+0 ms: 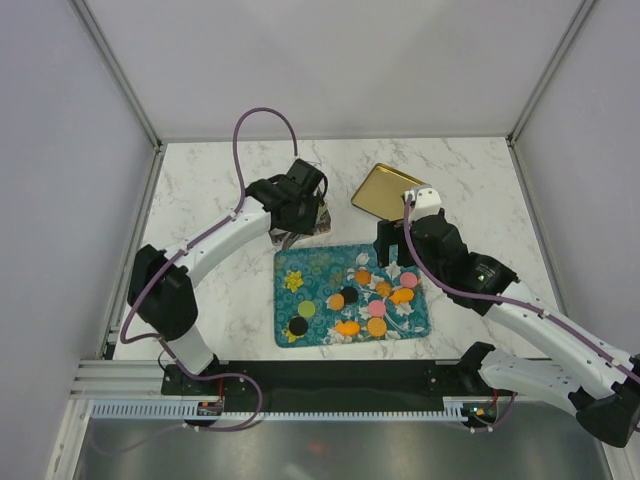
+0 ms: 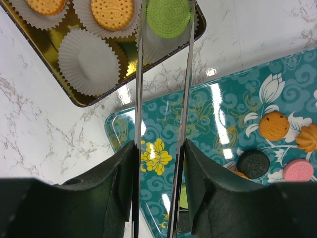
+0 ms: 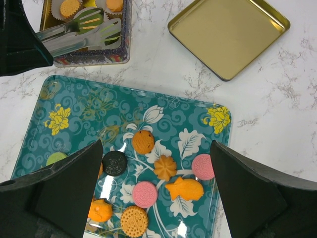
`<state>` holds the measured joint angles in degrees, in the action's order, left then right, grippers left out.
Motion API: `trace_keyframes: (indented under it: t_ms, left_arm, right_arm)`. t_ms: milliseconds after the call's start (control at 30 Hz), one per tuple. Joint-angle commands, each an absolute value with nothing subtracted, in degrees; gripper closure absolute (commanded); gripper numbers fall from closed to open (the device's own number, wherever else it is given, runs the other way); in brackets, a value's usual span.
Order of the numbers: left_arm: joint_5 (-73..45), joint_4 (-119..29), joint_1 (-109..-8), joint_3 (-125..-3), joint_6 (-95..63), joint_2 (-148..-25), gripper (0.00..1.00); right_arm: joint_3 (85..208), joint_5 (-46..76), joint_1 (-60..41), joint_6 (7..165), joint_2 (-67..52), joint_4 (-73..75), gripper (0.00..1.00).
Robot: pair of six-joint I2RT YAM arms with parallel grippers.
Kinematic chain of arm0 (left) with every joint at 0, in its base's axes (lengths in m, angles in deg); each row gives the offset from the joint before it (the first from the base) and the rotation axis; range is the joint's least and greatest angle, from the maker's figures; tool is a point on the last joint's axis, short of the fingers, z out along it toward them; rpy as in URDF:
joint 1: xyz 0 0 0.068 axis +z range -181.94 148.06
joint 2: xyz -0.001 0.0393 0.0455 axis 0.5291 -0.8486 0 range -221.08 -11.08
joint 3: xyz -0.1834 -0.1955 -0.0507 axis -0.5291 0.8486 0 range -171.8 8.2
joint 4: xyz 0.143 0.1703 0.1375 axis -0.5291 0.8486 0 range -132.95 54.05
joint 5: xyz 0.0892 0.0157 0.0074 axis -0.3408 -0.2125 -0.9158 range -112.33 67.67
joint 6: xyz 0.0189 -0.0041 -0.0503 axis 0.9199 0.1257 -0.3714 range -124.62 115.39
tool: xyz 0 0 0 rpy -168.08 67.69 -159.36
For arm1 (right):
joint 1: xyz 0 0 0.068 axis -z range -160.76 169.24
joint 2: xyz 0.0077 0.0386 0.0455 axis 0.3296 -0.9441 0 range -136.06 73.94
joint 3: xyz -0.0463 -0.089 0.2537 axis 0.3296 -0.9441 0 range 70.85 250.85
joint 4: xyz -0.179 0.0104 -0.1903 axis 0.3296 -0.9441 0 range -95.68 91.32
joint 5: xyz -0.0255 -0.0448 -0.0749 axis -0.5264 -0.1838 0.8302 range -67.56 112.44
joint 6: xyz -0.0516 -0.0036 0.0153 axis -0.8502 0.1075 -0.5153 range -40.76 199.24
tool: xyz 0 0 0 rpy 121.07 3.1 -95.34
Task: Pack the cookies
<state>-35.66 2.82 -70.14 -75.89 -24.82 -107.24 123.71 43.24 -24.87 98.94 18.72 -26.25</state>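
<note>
Several cookies (image 3: 144, 194), orange, pink, black and green, lie on the teal flowered tray (image 3: 74, 106). My right gripper (image 3: 156, 148) hovers open above them with nothing between its fingers. My left gripper (image 2: 158, 148) is shut on a pair of metal tongs (image 2: 138, 74). The tong tips pinch a green cookie (image 2: 168, 17) over a paper cup in the gold tin (image 2: 79, 101). Two orange cookies (image 2: 113, 12) sit in neighbouring cups, and one cup (image 2: 89, 62) is empty. In the top view the left gripper (image 1: 300, 215) is behind the tray (image 1: 305, 265) and the right gripper (image 1: 395, 245) is over its far right part.
The tin's gold lid (image 1: 385, 190) lies upside down on the marble table behind the tray's right corner. White walls with metal posts enclose the table on three sides. Both arm bases sit along the near edge.
</note>
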Motion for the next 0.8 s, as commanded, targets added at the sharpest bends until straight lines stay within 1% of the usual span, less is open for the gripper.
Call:
trace_keyframes:
  t_ms: [0, 433, 567, 767]
  left_arm:
    - [-35.9, 0.4, -69.7, -78.3, -22.5, -107.8, 0.52]
    - [-36.2, -0.2, -69.4, -77.0, -22.4, -108.4, 0.49]
    - [-36.0, -0.2, -69.4, -76.8, -22.4, -108.4, 0.45]
    - [-35.7, -0.2, -69.4, -76.7, -22.3, -107.6, 0.45]
  right_arm:
    - [123.6, 43.4, -24.7, 99.0, 19.8, -26.1, 0.02]
    - [124.0, 43.2, -24.7, 99.1, 20.2, -26.4, 0.02]
    - [123.9, 43.1, -24.7, 99.3, 20.2, -26.4, 0.02]
    - [123.8, 43.1, -24.7, 99.3, 20.4, -26.4, 0.02]
